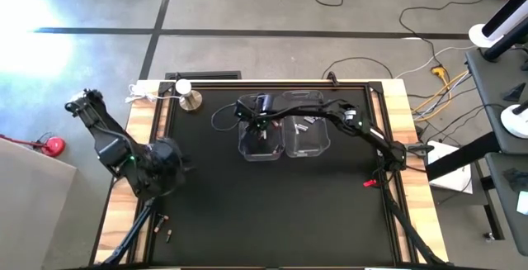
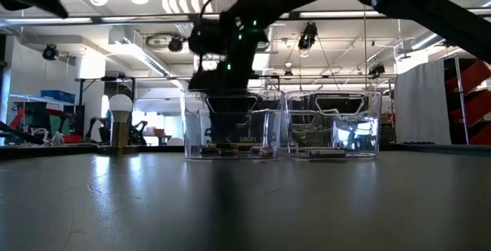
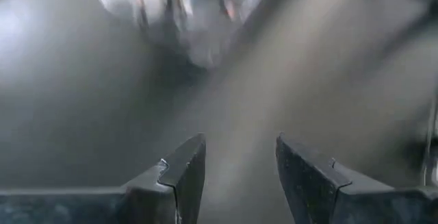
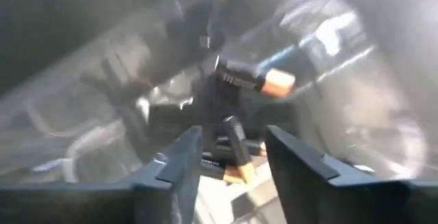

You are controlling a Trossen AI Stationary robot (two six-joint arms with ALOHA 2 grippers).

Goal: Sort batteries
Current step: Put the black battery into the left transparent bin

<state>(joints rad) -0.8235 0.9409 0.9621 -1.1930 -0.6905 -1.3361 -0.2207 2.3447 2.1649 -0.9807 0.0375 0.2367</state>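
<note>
A: Where is the right end effector (image 1: 262, 130) working now?

B: It is hanging over the left clear bin (image 1: 262, 142), and its fingers (image 4: 179, 162) are standing apart. One copper-and-black battery (image 4: 254, 78) is showing in the air above them, and more batteries (image 4: 229, 157) are lying on the bin floor between them.

A: And the other bin?

B: The right clear bin (image 1: 307, 138) is standing just beside the first one, touching it, and some small batteries are lying inside. The right arm is crossing above this bin, so it is covering a part of it.

A: What else is lying around?

B: A small lamp with a white ball (image 1: 185, 90) is standing near the far left corner of the surface (image 1: 272, 212). A red bit (image 1: 369, 183) is lying near the right edge. Two loose batteries (image 1: 163, 225) are lying near the left edge.

A: The left end effector (image 3: 239, 176)?

B: It is moving at the left side, with fingers apart and nothing between them.
</note>
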